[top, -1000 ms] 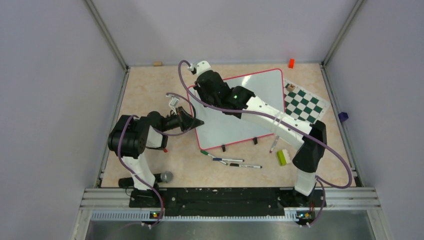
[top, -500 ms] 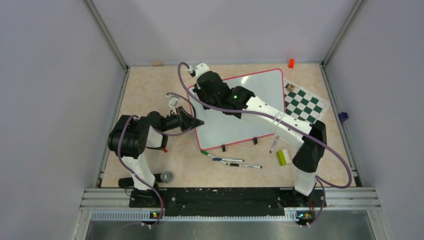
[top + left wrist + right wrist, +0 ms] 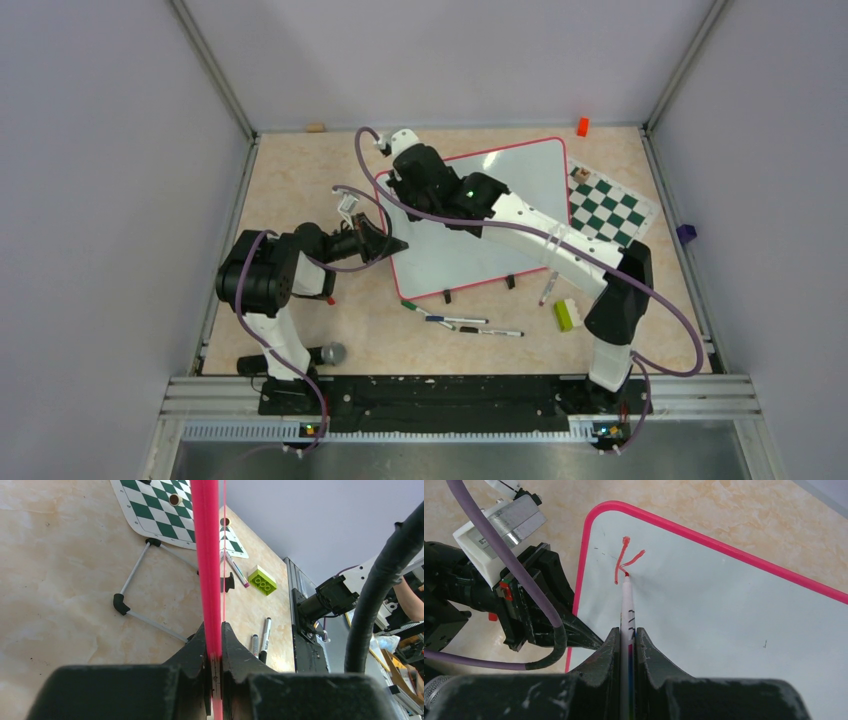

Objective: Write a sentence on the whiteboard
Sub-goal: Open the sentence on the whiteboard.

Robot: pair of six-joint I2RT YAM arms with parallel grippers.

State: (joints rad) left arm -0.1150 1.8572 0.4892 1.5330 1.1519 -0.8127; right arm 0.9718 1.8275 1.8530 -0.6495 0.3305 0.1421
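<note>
The whiteboard [image 3: 455, 250] lies tilted at mid-table, glossy white with a pink frame. My left gripper [image 3: 392, 243] is shut on its left edge; in the left wrist view the pink frame [image 3: 207, 555] runs straight up out of the left gripper [image 3: 214, 627]. My right gripper [image 3: 628, 631] is shut on a white marker [image 3: 627, 605] over the whiteboard [image 3: 724, 605]. The marker's red tip touches the board near its far left corner. The sentence [image 3: 623, 562] is just a few red strokes there, an upright, a slanted arm and the start of a lower leg. From above, the right wrist [image 3: 425, 175] hides them.
A green-and-white chess mat [image 3: 612, 208] lies right of the board. A green brick [image 3: 566, 315] and loose markers [image 3: 455, 320] lie near the front. An orange block [image 3: 583, 126] and a wooden piece [image 3: 316, 127] sit by the back wall. A grey knob [image 3: 332, 353] sits by the left base.
The right wrist has shifted very slightly over the board's far left corner. The left arm and the board have stayed still.
</note>
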